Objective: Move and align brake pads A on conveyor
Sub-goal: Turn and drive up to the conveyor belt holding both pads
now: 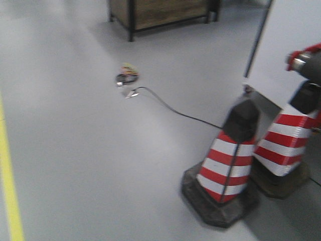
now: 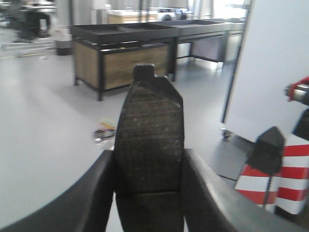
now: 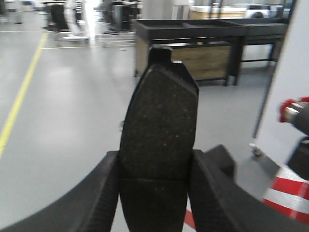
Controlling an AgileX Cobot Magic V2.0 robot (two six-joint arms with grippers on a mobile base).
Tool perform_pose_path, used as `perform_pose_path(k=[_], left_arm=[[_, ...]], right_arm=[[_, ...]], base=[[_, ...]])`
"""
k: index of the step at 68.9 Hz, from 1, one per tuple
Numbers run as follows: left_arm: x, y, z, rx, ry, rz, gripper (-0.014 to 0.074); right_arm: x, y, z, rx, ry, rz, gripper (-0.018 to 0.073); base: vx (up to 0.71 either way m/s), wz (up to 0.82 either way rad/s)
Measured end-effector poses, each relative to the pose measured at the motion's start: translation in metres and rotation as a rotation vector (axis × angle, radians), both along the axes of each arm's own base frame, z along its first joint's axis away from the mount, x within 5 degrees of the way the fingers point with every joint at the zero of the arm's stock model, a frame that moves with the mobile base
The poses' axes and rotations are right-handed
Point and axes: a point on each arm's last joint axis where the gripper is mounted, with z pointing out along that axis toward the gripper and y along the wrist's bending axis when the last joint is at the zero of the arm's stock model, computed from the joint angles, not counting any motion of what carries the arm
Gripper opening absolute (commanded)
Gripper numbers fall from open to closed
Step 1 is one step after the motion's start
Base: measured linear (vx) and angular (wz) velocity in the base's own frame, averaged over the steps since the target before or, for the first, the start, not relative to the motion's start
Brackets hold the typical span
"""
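In the left wrist view a dark grey brake pad (image 2: 149,140) stands on end between my fingers, its groove low across it; my left gripper (image 2: 149,169) is shut on it. The right wrist view shows another brake pad (image 3: 159,140), also upright, with my right gripper (image 3: 155,169) shut on its sides. Both pads are held in the air over a grey floor. The conveyor is partly in view at the right edge of every frame. Neither gripper shows in the front view.
Two red-and-white traffic cones (image 1: 228,165) (image 1: 286,150) stand at the right on the grey floor. A black cable (image 1: 170,106) runs to a small bundle (image 1: 127,75). A wooden bench with black frame (image 2: 120,58) stands behind. A yellow floor line (image 1: 9,191) runs along the left.
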Motion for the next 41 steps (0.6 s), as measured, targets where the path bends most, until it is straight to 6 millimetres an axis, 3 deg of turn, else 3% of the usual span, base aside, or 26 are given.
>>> perform_pose_path(k=[41], left_arm=[[0.0000, 0.0000, 0.0000, 0.000, 0.000, 0.000, -0.0006]], right_arm=[[0.0000, 0.0000, 0.0000, 0.000, 0.000, 0.000, -0.0006]], base=[[0.20, -0.80]])
